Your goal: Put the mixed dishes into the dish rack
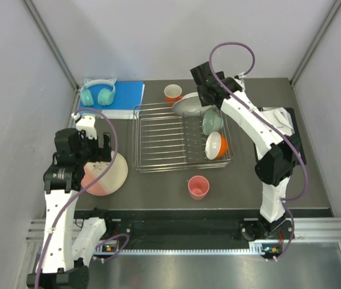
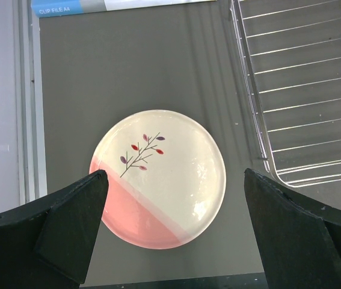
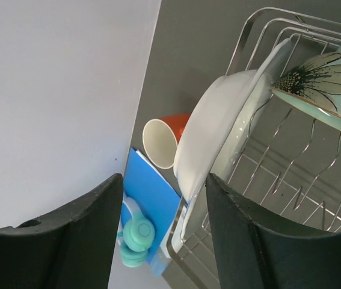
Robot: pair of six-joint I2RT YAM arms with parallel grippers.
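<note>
Grey bench [image 1: 158, 186] w/ pale walls round it carried everything. Sprig plate [image 2: 152, 162] was round, cream on top w/ a pink wedge across the near-left part and a small twig w/ red and purple leaves; it lay flat on the bench, just left of the dish rack [image 1: 182, 141]. Left pincer [image 2: 175, 176] hung above it, jaws wide, one finger over each side of the plate, not touching it.

White plate [image 3: 209, 138] was plain and glossy, standing on edge, tilted, at the rack's far rim. Right pincer [image 3: 164, 180] was open too; the plate's rim showed in the gap close to one finger, contact unclear. Mint-green bowl [image 1: 212, 122] w/ a dark flower print stood on edge next to the white plate, and the orange bowl [image 1: 217, 146], white inside, stood nearer along the rack's right side.

Orange mug [image 1: 172, 94] sat outside the rack beyond its far edge. Pink cup [image 1: 198, 187] stood upright on the bench, near side of the rack. Teal headphones [image 1: 98, 93] lay on a blue clip file [image 1: 125, 96] at far left.
</note>
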